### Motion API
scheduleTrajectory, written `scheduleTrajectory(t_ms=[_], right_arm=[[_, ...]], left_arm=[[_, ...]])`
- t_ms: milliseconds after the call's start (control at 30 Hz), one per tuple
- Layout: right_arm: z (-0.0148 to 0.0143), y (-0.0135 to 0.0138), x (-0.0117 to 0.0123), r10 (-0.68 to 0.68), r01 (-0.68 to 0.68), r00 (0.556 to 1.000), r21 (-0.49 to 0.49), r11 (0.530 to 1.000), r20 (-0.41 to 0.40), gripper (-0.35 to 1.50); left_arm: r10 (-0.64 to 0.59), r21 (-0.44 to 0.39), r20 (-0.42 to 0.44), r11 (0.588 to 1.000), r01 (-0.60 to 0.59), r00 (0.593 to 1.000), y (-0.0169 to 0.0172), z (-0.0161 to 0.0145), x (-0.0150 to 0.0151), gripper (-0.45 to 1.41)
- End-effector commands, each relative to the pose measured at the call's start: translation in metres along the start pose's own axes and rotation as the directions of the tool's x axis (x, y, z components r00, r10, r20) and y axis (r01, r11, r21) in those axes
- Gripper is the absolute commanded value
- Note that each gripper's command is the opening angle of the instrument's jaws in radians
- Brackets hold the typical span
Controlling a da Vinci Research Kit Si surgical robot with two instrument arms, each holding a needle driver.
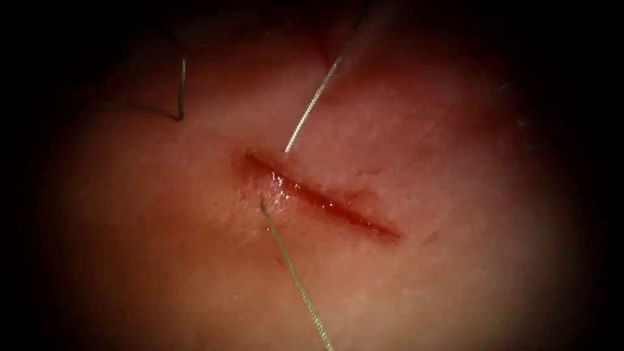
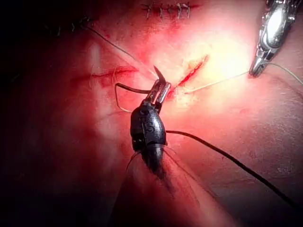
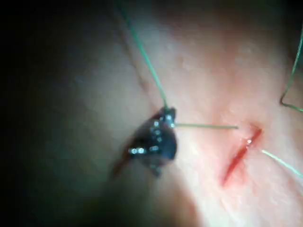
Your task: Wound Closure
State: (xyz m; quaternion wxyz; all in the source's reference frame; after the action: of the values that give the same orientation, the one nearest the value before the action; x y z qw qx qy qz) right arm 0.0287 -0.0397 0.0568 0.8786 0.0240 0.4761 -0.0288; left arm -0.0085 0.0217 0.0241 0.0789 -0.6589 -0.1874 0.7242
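The cut [image 1: 322, 198] runs slantwise across the tissue [image 1: 455, 273], wet with red fluid. A thread [image 1: 312, 104] enters the tissue on the cut's right side near its upper end. It comes out on the left side and runs down toward the front [image 1: 296, 276]. My left tool [image 2: 159, 90] is shut on the needle [image 2: 157, 74] near its point, beside the cut [image 2: 191, 73]. The tip stands free above the jaws, and the body curves away over the tissue. My right tool [image 3: 168, 116] is shut on the thread [image 3: 203, 126], which bends sharply at its jaws. The same right tool [image 2: 267, 35] shows with thread at its tip.
A slack loop of thread [image 1: 180, 97] lies on the tissue to the upper left of the cut. Two older stitched cuts [image 2: 165, 9] [image 2: 111, 73] lie beyond and beside the left tool. A dark cord [image 2: 236, 163] trails from it across the tissue.
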Motion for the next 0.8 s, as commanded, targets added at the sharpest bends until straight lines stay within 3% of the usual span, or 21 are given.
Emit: scheduleTrajectory(t_ms=[33, 100, 133, 200, 233, 333, 567, 700, 800], right_arm=[[0.0011, -0.0004, 0.0003, -0.001, 0.001, 1.0, 0.013, 1.0, -0.011, -0.35], [0.0011, -0.0004, 0.0004, -0.001, 0.001, 1.0, 0.02, 1.0, -0.013, -0.35], [0.001, -0.0003, 0.0005, 0.007, -0.007, 1.0, 0.014, 1.0, -0.022, -0.18], [0.0003, -0.0002, 0.0003, 0.021, -0.022, 0.999, -0.03, 0.999, -0.045, 0.62], [0.0, -0.0001, 0.0001, 0.045, -0.047, 0.997, -0.036, 0.998, -0.055, 0.79], [-0.0017, 0.0004, -0.0005, 0.115, -0.117, 0.992, -0.041, 0.992, -0.045, 1.03], [-0.0047, 0.0045, -0.0025, 0.174, -0.177, 0.984, -0.09, 0.98, -0.037, 1.14], [-0.002, 0.0081, -0.0038, 0.182, -0.188, 0.982, -0.114, 0.976, -0.057, 1.13], [0.0018, 0.0101, -0.0048, 0.172, -0.184, 0.981, -0.138, 0.973, -0.093, 1.01]], left_arm=[[0.002, 0.0, -0.001, 1.0, -0.002, 1.0, -0.0004, 0.0005, -0.0006, -0.45], [0.002, 0.0, -0.001, 1.0, -0.002, 1.0, -0.0003, 0.0005, -0.0006, -0.45], [0.002, 0.0, -0.001, 1.0, -0.002, 1.0, -0.0003, 0.0005, -0.0006, -0.45], [0.002, 0.0, -0.001, 1.0, -0.002, 1.0, -0.0003, 0.0005, -0.0006, -0.45], [0.002, -0.003, -0.002, 1.0, -0.002, 1.0, -0.0003, 0.0005, -0.0006, -0.45], [0.002, -0.003, -0.002, 1.0, -0.002, 1.0, -0.0003, 0.0005, -0.0006, -0.45], [0.002, -0.003, -0.002, 1.0, -0.002, 1.0, -0.0003, 0.0005, -0.0006, -0.45], [0.003, -0.002, -0.001, 1.0, -0.003, 1.0, -0.0003, 0.0006, -0.0007, -0.45], [0.003, -0.006, 0.0, 1.0, -0.003, 1.0, -0.0003, 0.0006, -0.0007, -0.45]])
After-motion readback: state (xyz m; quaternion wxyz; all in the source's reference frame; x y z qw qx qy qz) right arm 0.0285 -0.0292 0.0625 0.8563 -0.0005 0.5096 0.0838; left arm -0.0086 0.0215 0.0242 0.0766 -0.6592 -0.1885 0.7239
